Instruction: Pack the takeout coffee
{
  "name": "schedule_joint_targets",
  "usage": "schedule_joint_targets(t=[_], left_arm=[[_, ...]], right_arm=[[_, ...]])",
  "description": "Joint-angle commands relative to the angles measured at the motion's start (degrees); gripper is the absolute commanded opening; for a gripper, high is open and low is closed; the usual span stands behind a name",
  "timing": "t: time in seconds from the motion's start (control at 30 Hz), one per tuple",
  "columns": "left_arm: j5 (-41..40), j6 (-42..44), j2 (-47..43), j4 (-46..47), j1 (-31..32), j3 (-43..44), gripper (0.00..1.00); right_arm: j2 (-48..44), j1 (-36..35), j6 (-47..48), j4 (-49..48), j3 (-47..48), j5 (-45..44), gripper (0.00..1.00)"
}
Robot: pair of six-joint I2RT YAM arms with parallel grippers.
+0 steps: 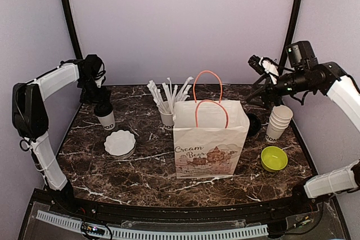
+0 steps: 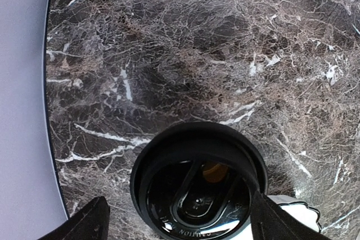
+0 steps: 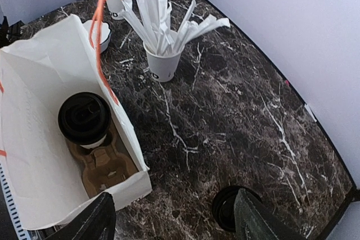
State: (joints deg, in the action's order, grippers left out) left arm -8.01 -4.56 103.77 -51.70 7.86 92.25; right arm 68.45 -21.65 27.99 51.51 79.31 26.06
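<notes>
One takeout coffee cup (image 1: 106, 117), white with a black lid (image 2: 197, 186), stands at the table's far left. My left gripper (image 1: 101, 98) hangs right over it. In the left wrist view the gripper (image 2: 180, 230) is open, with its fingers either side of the lid and a gap on the left. The second coffee cup (image 3: 84, 119) sits in a brown carrier inside the white paper bag (image 1: 209, 139). My right gripper (image 1: 263, 95) is open and empty, up beside the bag's right side (image 3: 174, 224).
A white cup of wrapped straws (image 1: 167, 117) stands behind the bag. A white scalloped dish (image 1: 120, 143) lies near the left cup. A stack of lidless cups (image 1: 278, 122), a loose black lid (image 3: 228, 209) and a green bowl (image 1: 274, 158) are at the right.
</notes>
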Motion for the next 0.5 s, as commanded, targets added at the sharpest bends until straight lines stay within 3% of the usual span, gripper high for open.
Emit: schedule_joint_targets(t=[0.0,0.47], left_arm=[[2.84,0.81,0.26,-1.81,-0.21,2.09,0.89],[3.31,0.72,0.72,-2.93,-0.28,1.09,0.89]], right_arm=[[-1.41,1.03,-0.52,-2.31,-1.42,-1.28,0.73],[-0.22,1.08,-0.65,-3.43,-2.04,0.31,0.73]])
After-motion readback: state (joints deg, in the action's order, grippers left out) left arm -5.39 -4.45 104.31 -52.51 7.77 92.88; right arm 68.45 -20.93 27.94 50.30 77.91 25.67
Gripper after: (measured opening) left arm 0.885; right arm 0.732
